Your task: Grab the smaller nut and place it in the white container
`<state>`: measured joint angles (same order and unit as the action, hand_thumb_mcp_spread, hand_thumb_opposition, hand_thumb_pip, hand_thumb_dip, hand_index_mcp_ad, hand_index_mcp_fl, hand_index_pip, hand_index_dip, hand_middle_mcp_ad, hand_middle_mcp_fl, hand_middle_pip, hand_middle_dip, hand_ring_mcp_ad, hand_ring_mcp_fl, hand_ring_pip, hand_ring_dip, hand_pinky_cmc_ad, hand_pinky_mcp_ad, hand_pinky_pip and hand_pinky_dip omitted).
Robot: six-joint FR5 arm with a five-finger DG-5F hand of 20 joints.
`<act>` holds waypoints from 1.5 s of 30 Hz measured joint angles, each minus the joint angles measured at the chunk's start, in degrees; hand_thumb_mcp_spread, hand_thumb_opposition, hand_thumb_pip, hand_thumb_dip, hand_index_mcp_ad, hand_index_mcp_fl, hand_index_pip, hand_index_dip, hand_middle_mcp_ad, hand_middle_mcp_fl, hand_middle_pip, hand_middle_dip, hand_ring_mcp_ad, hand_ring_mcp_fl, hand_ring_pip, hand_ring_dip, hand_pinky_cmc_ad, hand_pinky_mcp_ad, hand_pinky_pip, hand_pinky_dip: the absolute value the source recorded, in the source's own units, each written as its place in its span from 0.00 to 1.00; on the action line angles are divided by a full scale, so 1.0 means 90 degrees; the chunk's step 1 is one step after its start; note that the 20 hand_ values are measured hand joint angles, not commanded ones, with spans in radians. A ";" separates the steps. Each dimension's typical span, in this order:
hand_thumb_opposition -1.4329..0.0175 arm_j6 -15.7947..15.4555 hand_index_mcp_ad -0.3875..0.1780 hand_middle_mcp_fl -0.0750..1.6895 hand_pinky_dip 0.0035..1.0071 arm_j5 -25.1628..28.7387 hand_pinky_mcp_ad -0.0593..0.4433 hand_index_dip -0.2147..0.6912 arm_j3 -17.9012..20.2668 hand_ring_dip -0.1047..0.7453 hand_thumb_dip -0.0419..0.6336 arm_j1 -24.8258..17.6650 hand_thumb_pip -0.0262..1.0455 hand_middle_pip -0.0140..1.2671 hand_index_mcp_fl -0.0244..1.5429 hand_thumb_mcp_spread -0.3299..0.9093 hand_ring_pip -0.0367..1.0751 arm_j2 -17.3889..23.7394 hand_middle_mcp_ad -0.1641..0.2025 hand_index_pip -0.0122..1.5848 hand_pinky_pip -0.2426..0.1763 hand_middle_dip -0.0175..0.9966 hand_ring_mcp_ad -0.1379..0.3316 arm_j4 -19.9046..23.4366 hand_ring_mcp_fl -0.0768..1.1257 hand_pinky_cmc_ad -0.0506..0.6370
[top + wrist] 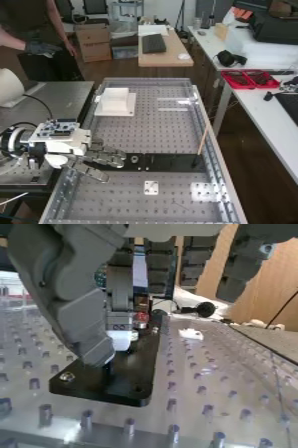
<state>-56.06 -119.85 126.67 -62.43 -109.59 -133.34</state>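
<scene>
This looks like a robotics lab: a white robot arm (9,86) bearing an exposed circuit board (57,128) stands beside a metal bench (136,135) gridded with holes. Around it are cardboard boxes (94,45), a shelf unit (126,4) and 1 long white table (266,111) with red trays (249,88).

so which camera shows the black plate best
The high view: it shows most of the black plate from above, with the hand in front of one end. The wrist view shows one end up close, partly behind the hand.
</scene>
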 joint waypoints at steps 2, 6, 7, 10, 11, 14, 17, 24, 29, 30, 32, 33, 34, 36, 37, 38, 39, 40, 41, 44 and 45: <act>0.38 0.0009 0.44 0.07 0.17 0.0003 0.68 0.32 -0.0010 0.27 0.39 -0.0031 0.72 0.11 0.17 0.58 0.12 0.0052 0.59 0.97 0.67 0.24 0.54 -0.0071 0.06 0.54; 0.38 0.0020 0.44 0.07 0.17 -0.0016 0.68 0.32 -0.0016 0.27 0.39 -0.0120 0.72 0.11 0.17 0.58 0.12 0.0221 0.59 0.97 0.69 0.24 0.54 -0.0223 0.06 0.54; 0.38 0.0022 0.44 0.07 0.18 -0.0033 0.68 0.32 -0.0019 0.27 0.39 -0.0156 0.72 0.11 0.17 0.58 0.12 0.0282 0.59 0.97 0.70 0.24 0.54 -0.0286 0.06 0.54; 0.38 0.0041 0.44 0.07 0.18 -0.0101 0.68 0.32 -0.0029 0.27 0.39 -0.0284 0.72 0.11 0.17 0.58 0.12 0.0459 0.59 0.97 0.70 0.24 0.54 -0.0481 0.06 0.54; 0.38 0.0049 0.44 0.07 0.18 -0.0133 0.68 0.32 -0.0036 0.27 0.39 -0.0348 0.72 0.11 0.17 0.58 0.12 0.0531 0.59 0.97 0.70 0.24 0.54 -0.0572 0.06 0.54; 0.38 0.0053 0.44 0.07 0.18 -0.0235 0.68 0.32 -0.0064 0.27 0.39 -0.0493 0.72 0.11 0.17 0.58 0.12 0.0683 0.59 0.97 0.70 0.24 0.54 -0.0769 0.06 0.54; 0.38 0.0054 0.45 0.07 0.18 -0.0366 0.68 0.32 -0.0112 0.27 0.39 -0.0655 0.72 0.11 0.17 0.58 0.12 0.0811 0.59 0.97 0.70 0.24 0.53 -0.0956 0.06 0.54; 0.38 0.0086 0.44 0.07 0.18 -0.0624 0.68 0.32 -0.0280 0.27 0.39 -0.1078 0.72 0.11 0.17 0.58 0.12 0.0936 0.59 0.97 0.70 0.24 0.53 -0.1245 0.06 0.54; 0.38 0.0123 0.44 0.07 0.18 -0.0859 0.69 0.32 -0.0458 0.27 0.39 -0.1485 0.72 0.11 0.17 0.59 0.12 0.0907 0.59 0.97 0.70 0.24 0.53 -0.1420 0.06 0.54; 0.37 0.0128 0.44 0.07 0.18 -0.0899 0.69 0.33 -0.0486 0.27 0.39 -0.1553 0.72 0.11 0.17 0.58 0.12 0.0894 0.59 0.97 0.70 0.24 0.53 -0.1442 0.06 0.54; 0.36 0.0147 0.45 0.07 0.18 -0.1002 0.69 0.32 -0.0552 0.27 0.39 -0.1730 0.72 0.11 0.18 0.59 0.12 0.0860 0.59 0.97 0.70 0.24 0.53 -0.1488 0.06 0.54; 0.36 0.0152 0.45 0.07 0.18 -0.1021 0.69 0.32 -0.0563 0.27 0.39 -0.1764 0.72 0.11 0.18 0.58 0.12 0.0853 0.59 0.97 0.70 0.24 0.53 -0.1494 0.06 0.54; 0.36 0.0168 0.45 0.07 0.18 -0.1067 0.69 0.32 -0.0588 0.27 0.39 -0.1845 0.72 0.11 0.18 0.58 0.12 0.0835 0.59 0.97 0.70 0.24 0.53 -0.1506 0.06 0.54; 0.36 0.0202 0.45 0.10 0.18 -0.1156 0.69 0.32 -0.0633 0.27 0.39 -0.1994 0.72 0.11 0.18 0.58 0.12 0.0801 0.59 0.97 0.70 0.24 0.52 -0.1519 0.06 0.54; 0.36 0.0229 0.44 0.10 0.18 -0.1214 0.69 0.32 -0.0659 0.27 0.39 -0.2088 0.72 0.11 0.18 0.58 0.12 0.0778 0.59 0.97 0.70 0.24 0.53 -0.1522 0.06 0.54; 0.36 0.0261 0.44 0.10 0.18 -0.1272 0.69 0.32 -0.0683 0.27 0.39 -0.2181 0.72 0.11 0.18 0.58 0.12 0.0754 0.60 0.97 0.70 0.24 0.52 -0.1522 0.06 0.54; 0.36 0.0284 0.44 0.10 0.18 -0.1309 0.69 0.32 -0.0698 0.27 0.39 -0.2244 0.72 0.11 0.18 0.58 0.12 0.0736 0.59 0.97 0.70 0.24 0.53 -0.1519 0.06 0.54; 0.36 0.0314 0.44 0.10 0.18 -0.1352 0.69 0.32 -0.0714 0.27 0.39 -0.2313 0.72 0.11 0.18 0.58 0.12 0.0715 0.60 0.97 0.70 0.24 0.52 -0.1514 0.06 0.54; 0.36 0.0338 0.44 0.10 0.18 -0.1384 0.69 0.32 -0.0727 0.27 0.39 -0.2369 0.72 0.11 0.18 0.58 0.12 0.0697 0.59 0.97 0.70 0.24 0.52 -0.1509 0.06 0.54; 0.36 0.0420 0.44 0.10 0.18 -0.1470 0.68 0.33 -0.0769 0.27 0.39 -0.2539 0.72 0.11 0.18 0.58 0.12 0.0634 0.59 0.97 0.70 0.24 0.53 -0.1498 0.06 0.54; 0.36 0.0438 0.44 0.10 0.18 -0.1480 0.68 0.33 -0.0775 0.27 0.39 -0.2563 0.72 0.11 0.18 0.58 0.12 0.0626 0.59 0.97 0.70 0.24 0.53 -0.1495 0.06 0.54</act>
<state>-52.13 -133.17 119.70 -85.50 -103.95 -146.80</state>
